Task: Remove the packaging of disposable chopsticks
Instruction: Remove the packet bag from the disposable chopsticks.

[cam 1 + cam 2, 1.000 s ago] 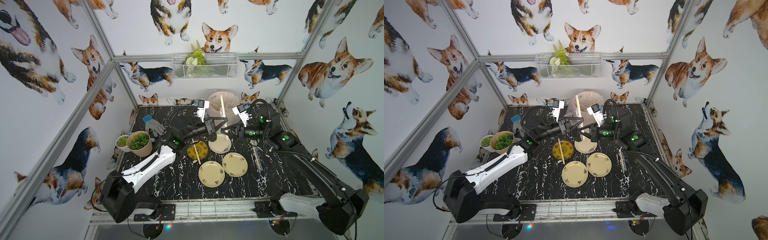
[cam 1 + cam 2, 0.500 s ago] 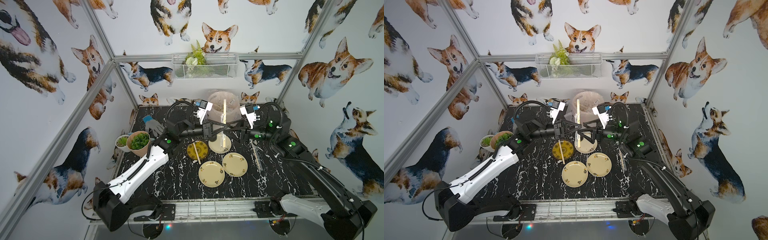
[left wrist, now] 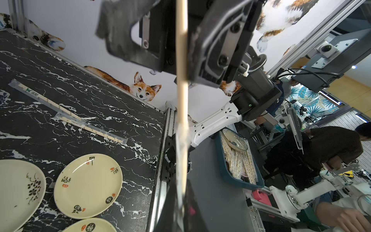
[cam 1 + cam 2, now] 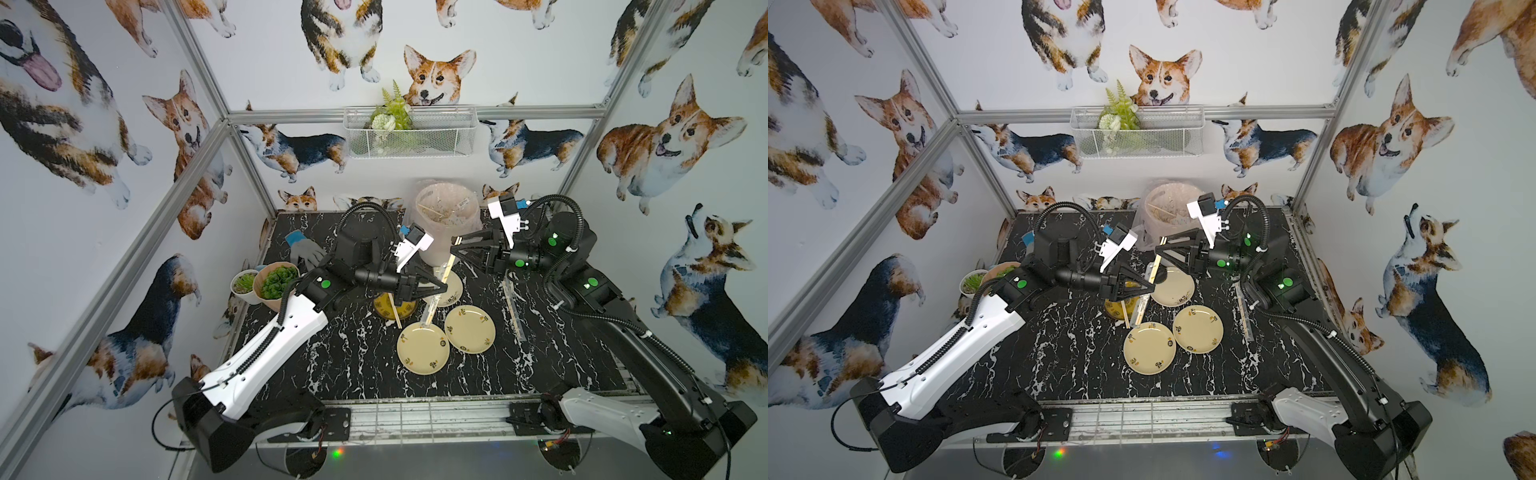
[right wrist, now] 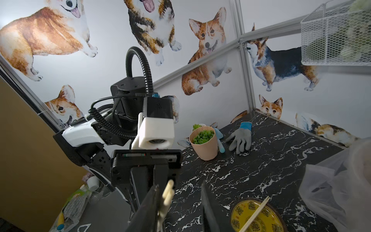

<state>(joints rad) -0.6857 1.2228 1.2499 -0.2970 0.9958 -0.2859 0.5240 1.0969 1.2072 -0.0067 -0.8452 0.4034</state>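
Pinching the sleeve (image 4: 428,313) tight with the left gripper (image 4: 435,287) above the far plate (image 4: 455,291), chopsticks (image 4: 448,268) poking up out of it, right gripper (image 4: 453,247) hanging with jaws apart around their bare top

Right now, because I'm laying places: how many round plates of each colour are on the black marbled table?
pale cream round plates with dark prints: 3
dark yellow round plate with black patterns: 1
Total: 4
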